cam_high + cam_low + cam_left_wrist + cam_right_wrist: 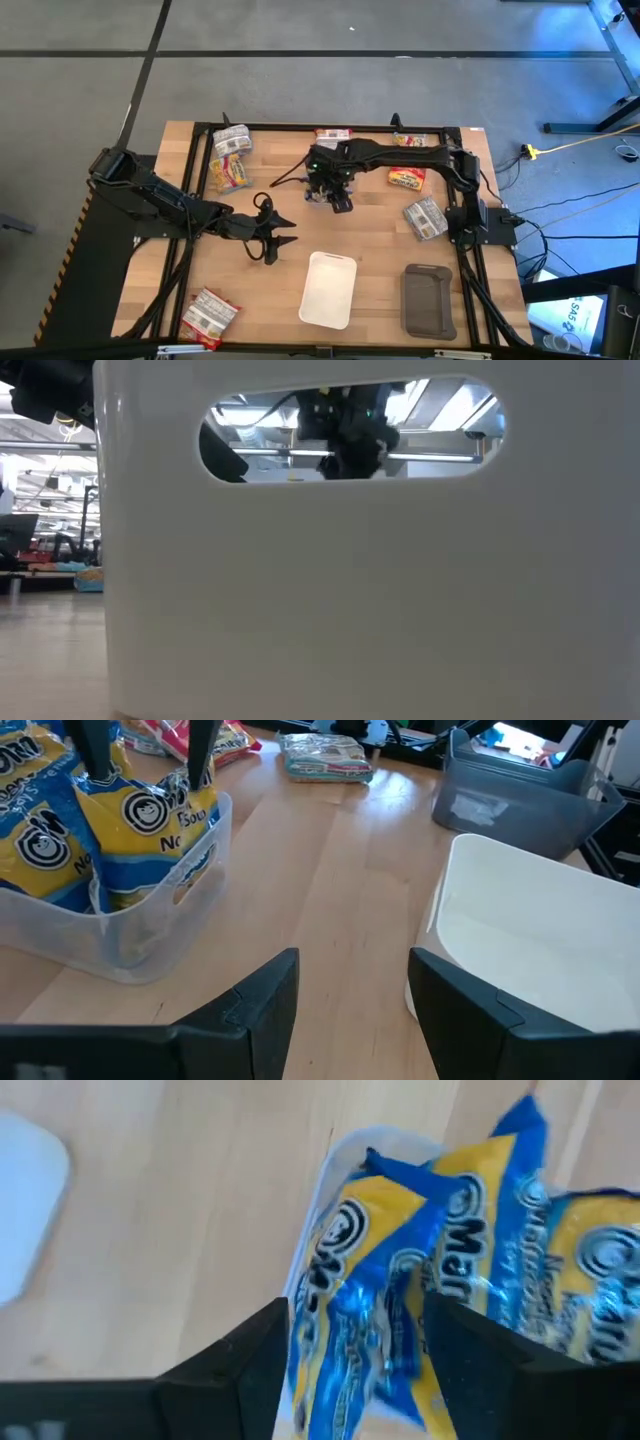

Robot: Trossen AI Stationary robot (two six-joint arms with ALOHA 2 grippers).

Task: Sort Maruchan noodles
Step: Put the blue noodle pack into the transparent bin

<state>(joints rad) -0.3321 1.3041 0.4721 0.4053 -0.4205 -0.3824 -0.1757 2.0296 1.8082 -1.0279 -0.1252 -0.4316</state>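
My right gripper [338,198] [355,1320] points down into a clear plastic bin [150,920], closing on a blue-yellow noodle packet [370,1280] [150,815]. Another blue-yellow packet [35,830] stands beside it in the bin. My left gripper [280,238] [350,970] is open and hovers low over bare table between the bin and the white tray [328,290]. Loose packets lie flat on the table: silver-grey [231,139], red-orange [229,175], orange [406,178], silver-grey [425,217], and a pile near the near left corner [208,316]. My right gripper is closing on the blue-yellow packet between its two fingers [200,750], which come from above and point down, one on each side edge near the top [330,1295]. The packet between them is crumpled. It stands upright inside the clear bin; whether its lower end rests on the bin's floor is hidden.
A dark grey tray [428,298] sits right of the white tray near the near edge. Two more packets [333,135] [410,140] lie along the far edge. The white tray's wall [350,610] fills the low view. Bare wood lies between the bin and trays.
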